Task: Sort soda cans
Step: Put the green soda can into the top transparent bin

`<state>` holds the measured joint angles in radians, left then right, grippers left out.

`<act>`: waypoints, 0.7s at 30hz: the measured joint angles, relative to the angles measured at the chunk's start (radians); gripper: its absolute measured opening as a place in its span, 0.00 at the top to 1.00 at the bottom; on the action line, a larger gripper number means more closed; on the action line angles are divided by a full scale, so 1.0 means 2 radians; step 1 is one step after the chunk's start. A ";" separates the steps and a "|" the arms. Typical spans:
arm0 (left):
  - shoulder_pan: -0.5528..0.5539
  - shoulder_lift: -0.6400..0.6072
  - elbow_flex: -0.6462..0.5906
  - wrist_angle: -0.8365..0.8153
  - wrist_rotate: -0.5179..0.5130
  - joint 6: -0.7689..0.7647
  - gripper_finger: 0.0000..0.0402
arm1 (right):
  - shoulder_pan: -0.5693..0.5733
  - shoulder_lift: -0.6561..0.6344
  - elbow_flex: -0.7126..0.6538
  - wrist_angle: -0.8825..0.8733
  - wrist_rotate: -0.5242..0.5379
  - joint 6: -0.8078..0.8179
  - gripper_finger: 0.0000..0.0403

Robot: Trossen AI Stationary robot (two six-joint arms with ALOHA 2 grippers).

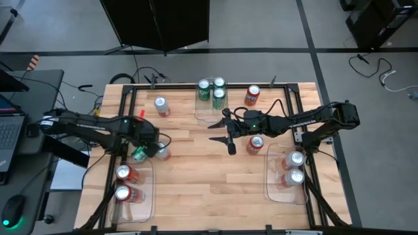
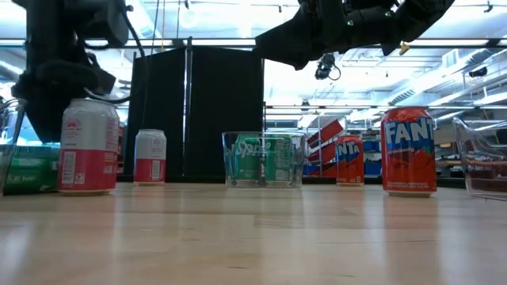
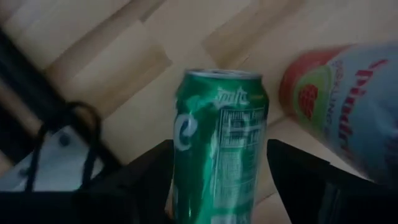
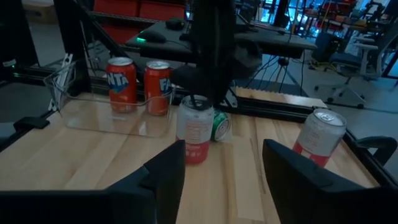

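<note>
Twelve soda cans spread over the wooden table (image 1: 209, 189), both arms above its middle band.

At the lower left of the high view, two red cans (image 1: 124, 183) stand in a clear tray (image 1: 147, 196); at the lower right, two silver-white cans (image 1: 294, 168) stand in another tray (image 1: 271, 176). Left of centre, the left gripper (image 1: 145, 151) has its fingers apart above a lying green can (image 3: 219, 146), not pressing it, with a silver-white can (image 1: 162, 152) just beside. The right gripper (image 1: 228, 134), fingers apart and holding nothing, hangs in the centre near a red can (image 1: 255, 144). At the top, three green cans (image 1: 213, 90) fill the middle tray (image 1: 202, 114); one silver-white can (image 1: 161, 106) and one red can (image 1: 252, 95) stand loose.
</note>
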<state>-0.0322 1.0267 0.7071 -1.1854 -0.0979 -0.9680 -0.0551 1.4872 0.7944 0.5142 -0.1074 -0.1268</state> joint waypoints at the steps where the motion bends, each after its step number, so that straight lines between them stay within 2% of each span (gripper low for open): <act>1: 0.006 0.000 -0.008 0.014 0.010 0.009 0.35 | 0.000 0.000 0.000 0.000 0.000 0.000 0.49; 5: 0.026 -0.001 -0.036 0.062 0.044 0.033 0.34 | 0.000 0.000 0.000 0.000 0.000 0.000 0.47; 12: 0.056 -0.003 -0.058 0.091 0.045 0.063 0.34 | 0.000 0.000 0.000 0.000 0.001 0.000 0.47; 17: 0.076 -0.001 -0.061 0.137 0.021 0.099 0.34 | 0.000 0.000 0.000 -0.002 0.001 0.000 0.47; 21: 0.105 0.000 -0.062 0.162 -0.034 0.129 0.34 | 0.000 0.000 0.000 -0.001 0.007 -0.003 0.47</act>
<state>0.1777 1.0267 0.5822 -0.8616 -0.1662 -0.7106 -0.0551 1.4872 0.7948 0.5117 -0.0925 -0.1332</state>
